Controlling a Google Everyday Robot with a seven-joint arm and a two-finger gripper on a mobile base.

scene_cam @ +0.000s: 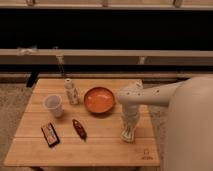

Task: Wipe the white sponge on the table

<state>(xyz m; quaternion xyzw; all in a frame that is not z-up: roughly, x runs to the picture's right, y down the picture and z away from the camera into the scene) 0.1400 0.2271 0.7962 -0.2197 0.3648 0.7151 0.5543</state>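
The gripper points straight down at the table's near right part. The sponge is a pale patch under its tip. I cannot tell its long axis or the grip.

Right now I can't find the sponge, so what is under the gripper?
The gripper points down at the table, front-right of the orange bowl. A pale patch at its tip may be the white sponge; the arm covers most of it.
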